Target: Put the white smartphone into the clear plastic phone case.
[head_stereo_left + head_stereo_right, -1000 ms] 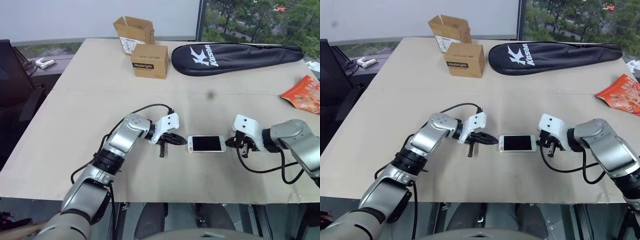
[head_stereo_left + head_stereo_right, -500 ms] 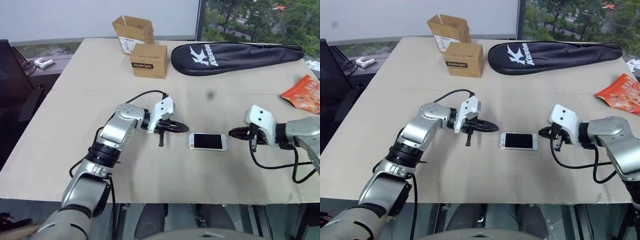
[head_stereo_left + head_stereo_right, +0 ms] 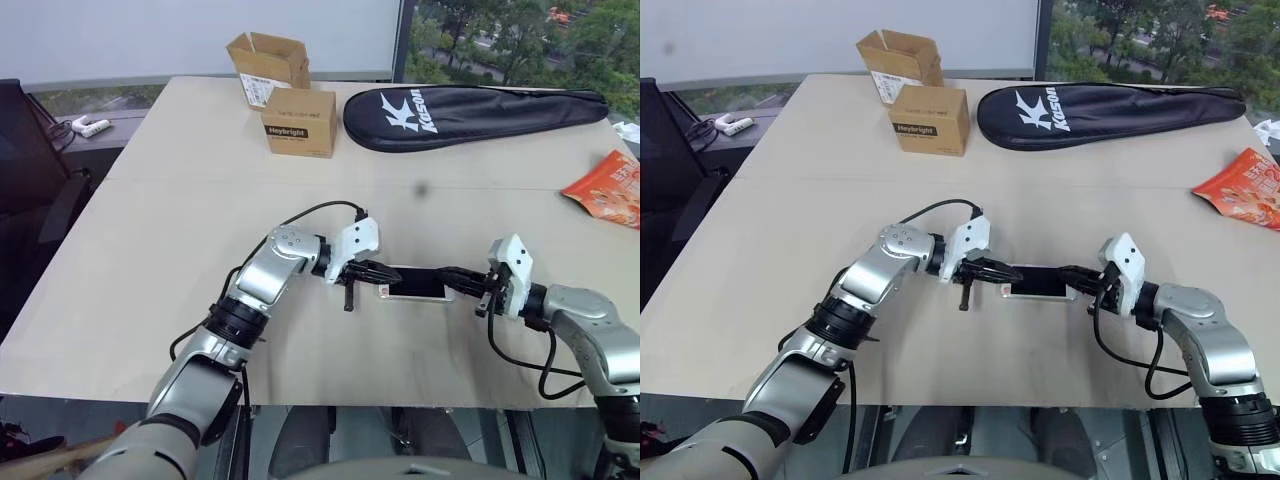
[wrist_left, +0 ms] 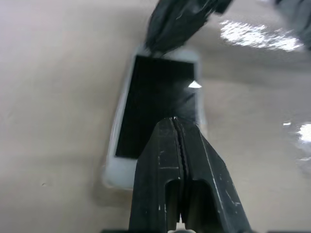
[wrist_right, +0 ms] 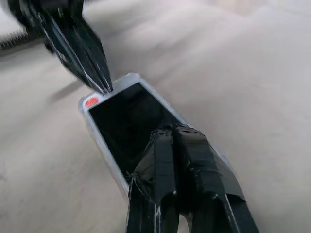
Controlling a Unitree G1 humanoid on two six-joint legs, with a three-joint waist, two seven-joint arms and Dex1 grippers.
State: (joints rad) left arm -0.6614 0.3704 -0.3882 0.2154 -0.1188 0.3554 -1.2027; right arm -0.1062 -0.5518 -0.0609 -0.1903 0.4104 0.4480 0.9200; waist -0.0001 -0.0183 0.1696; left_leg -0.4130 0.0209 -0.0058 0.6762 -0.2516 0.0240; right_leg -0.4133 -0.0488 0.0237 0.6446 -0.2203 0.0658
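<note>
The white smartphone (image 3: 415,286) lies flat and screen up on the table, well back from the front edge. A faint translucent rim (image 5: 99,144) runs round its edge and looks like the clear plastic phone case; I cannot tell how the phone sits in it. My left gripper (image 3: 388,276) is shut, its tips resting over the phone's left end. My right gripper (image 3: 447,278) is shut too, tips over the right end. In the left wrist view the shut left gripper (image 4: 177,121) points across the black screen (image 4: 155,87). In the right wrist view the shut right gripper (image 5: 170,130) meets the screen.
Two cardboard boxes (image 3: 298,122) (image 3: 267,60) stand at the back of the table. A black racket bag (image 3: 470,112) lies at the back right. An orange-red snack packet (image 3: 608,188) sits at the right edge. The table's front edge (image 3: 400,400) runs well below the phone.
Half a second ago both grippers stood drawn back from the phone's ends. Both have moved inward, and their shut tips now lie over the phone. The phone has barely shifted.
</note>
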